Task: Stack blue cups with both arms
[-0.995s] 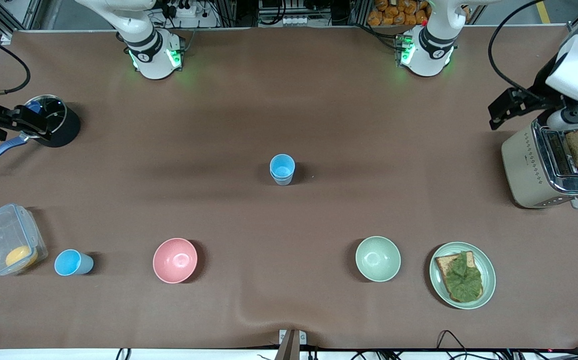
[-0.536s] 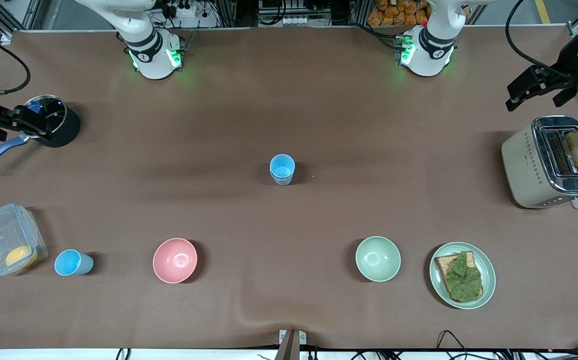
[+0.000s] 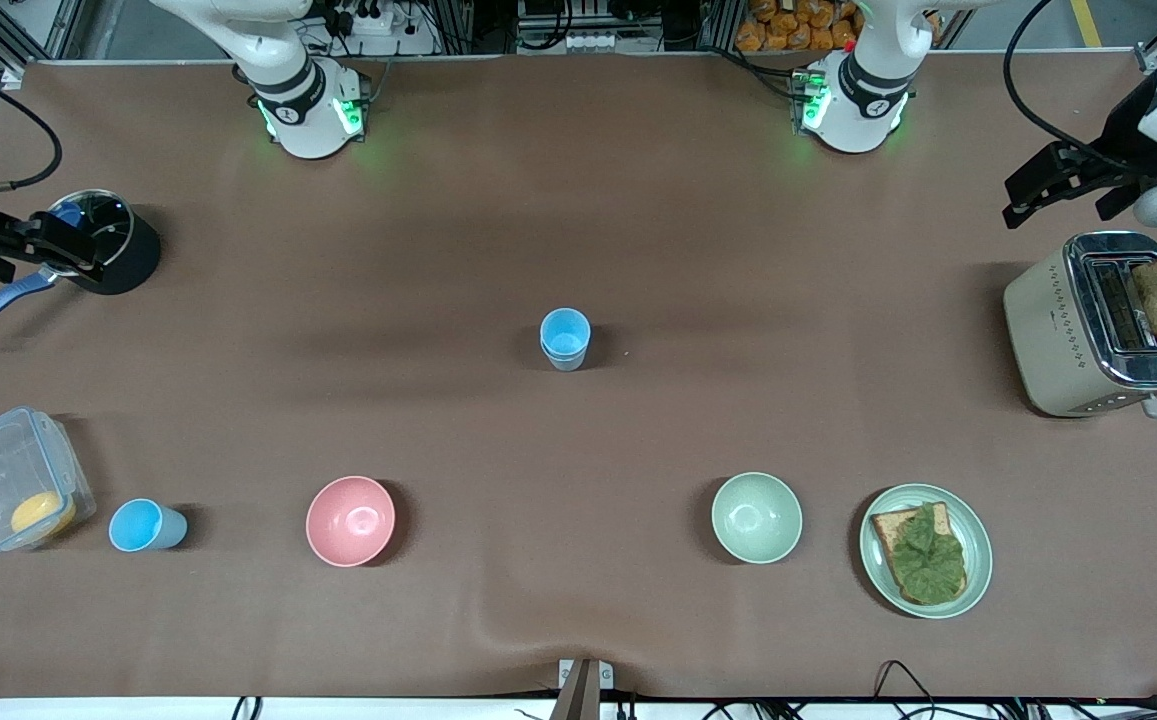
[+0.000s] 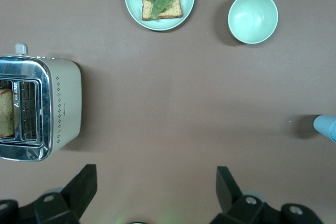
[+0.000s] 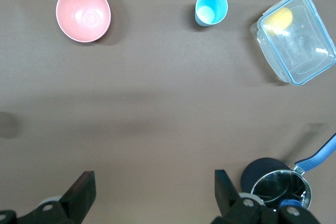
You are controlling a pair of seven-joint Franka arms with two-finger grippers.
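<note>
At mid-table stands a stack of two small tapered blue plastic cups [image 3: 565,338], a sky-blue one nested in a paler grey-blue one; its edge shows in the left wrist view [image 4: 326,127]. Toward the right arm's end, nearer the front camera, a single sky-blue plastic cup [image 3: 145,525] stands upright just beside a clear lidded plastic box [image 3: 16,478] holding a yellow item; both appear in the right wrist view, cup [image 5: 211,8] and box [image 5: 296,38].

Bowls: a round pink bowl [image 3: 350,520] and a round pale green bowl [image 3: 756,517], well apart, in the row nearest the front camera, upright and apart from all cups.

Other items: a pale green plate [image 3: 978,550] bearing toast topped with a lettuce leaf, beside the green bowl; a cream-and-chrome toaster [image 3: 1058,330] with a brown bread slice in one slot; a black saucepan [image 3: 108,245] with a blue handle.

Left gripper [image 3: 1058,185]: raised over the table just beside the toaster, fingers [image 4: 84,184] spread wide, grasping nothing.

Right gripper [image 3: 23,250]: raised over the table beside the saucepan, fingers [image 5: 223,184] spread wide, grasping nothing.
</note>
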